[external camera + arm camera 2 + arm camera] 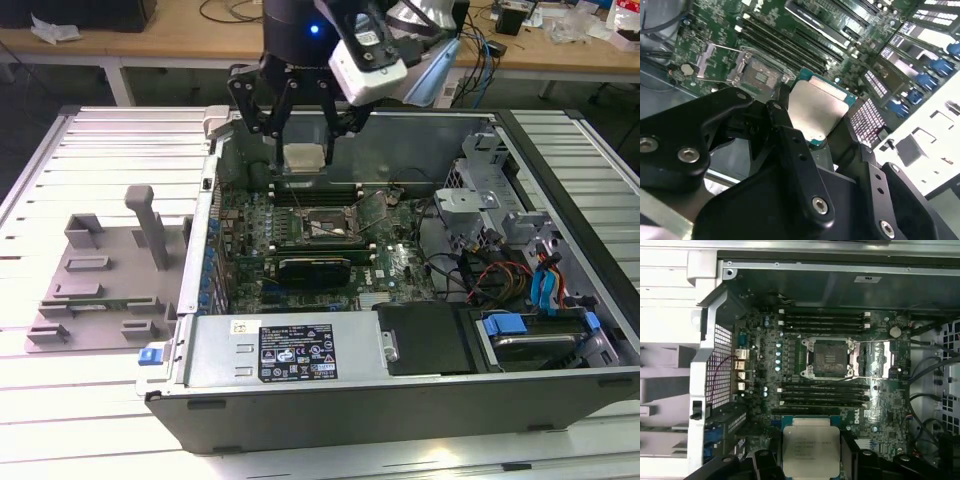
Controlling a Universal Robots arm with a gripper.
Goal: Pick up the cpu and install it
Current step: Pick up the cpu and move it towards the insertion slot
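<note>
Inspector: Gripper [303,160] status?
Technician: Fingers [790,135] clamped on the cpu [811,450] — it hangs over the motherboard [880,430] (case [400,365] lying open), apart from the open socket [829,357] — not seated.

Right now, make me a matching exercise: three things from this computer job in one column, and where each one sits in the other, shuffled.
Things:
1. cpu
2. socket
3. grey fixture plate

Places:
A. on the slatted table, outside the case
B. gripped by the fingers, above the motherboard
C. on the motherboard, open and empty

Pairs: 1-B, 2-C, 3-A.
</note>
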